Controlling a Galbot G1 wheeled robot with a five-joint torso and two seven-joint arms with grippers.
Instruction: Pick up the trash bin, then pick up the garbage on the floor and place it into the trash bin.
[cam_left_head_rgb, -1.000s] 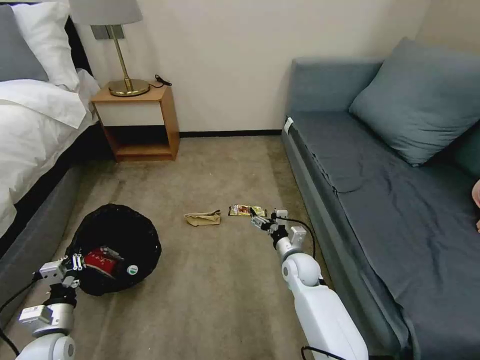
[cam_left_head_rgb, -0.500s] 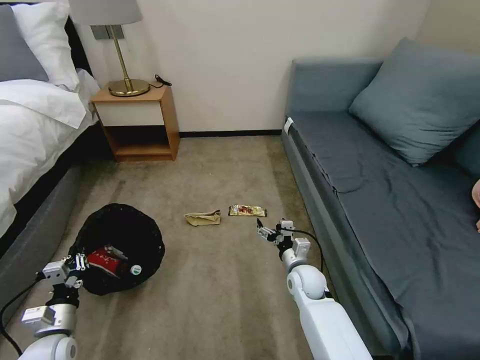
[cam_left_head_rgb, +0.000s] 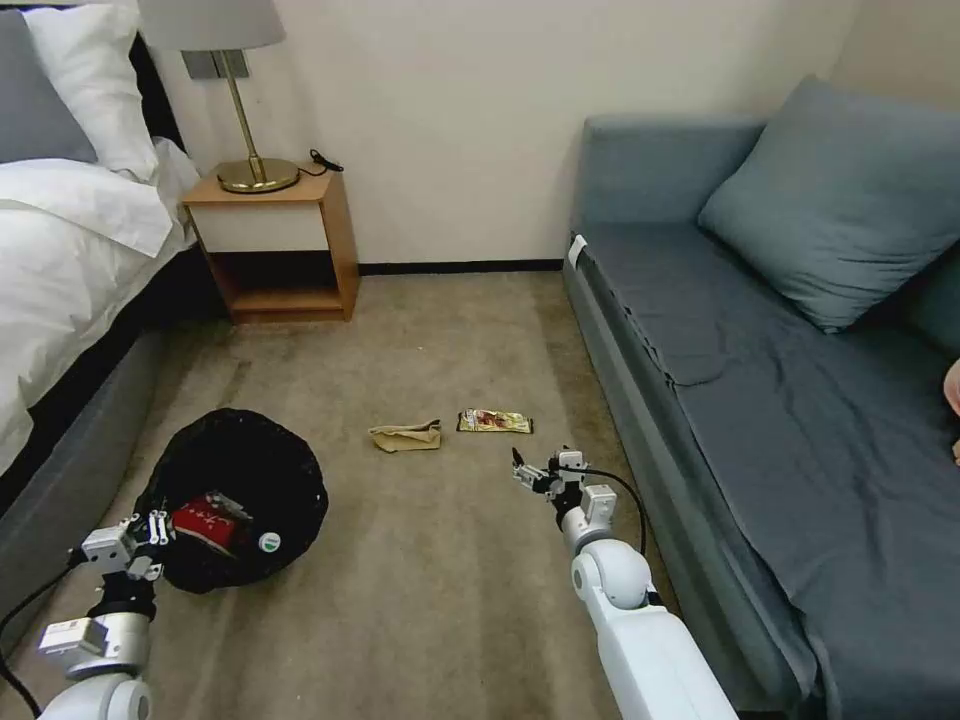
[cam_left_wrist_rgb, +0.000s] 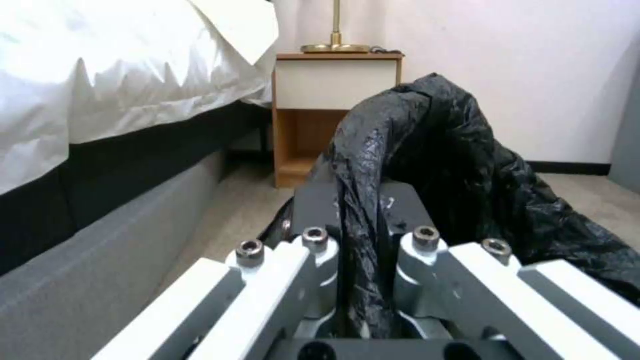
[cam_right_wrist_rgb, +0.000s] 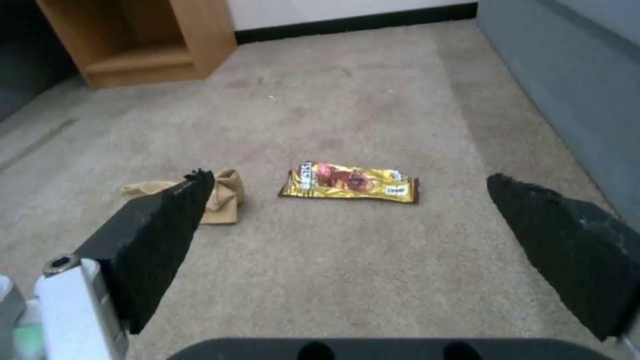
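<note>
- The bin (cam_left_head_rgb: 235, 495) is held by its near rim in the left pincer (cam_left_head_rgb: 150, 530), whose fingers are clamped on the black bag (cam_left_wrist_rgb: 427, 165), beside the bed (cam_left_head_rgb: 70, 260).
- A red snack bag (cam_left_head_rgb: 203, 521) and a bottle (cam_left_head_rgb: 262, 541) are seen inside the bin.
- The right pincer (cam_left_head_rgb: 527, 474) is held spread wide and empty above the floor (cam_left_head_rgb: 440, 590), near the sofa (cam_left_head_rgb: 760, 380).
- A brown paper bag (cam_left_head_rgb: 406, 436) and a yellow wrapper (cam_left_head_rgb: 494, 422) are left lying on the floor, just beyond the right pincer, slightly apart from each other.
</note>
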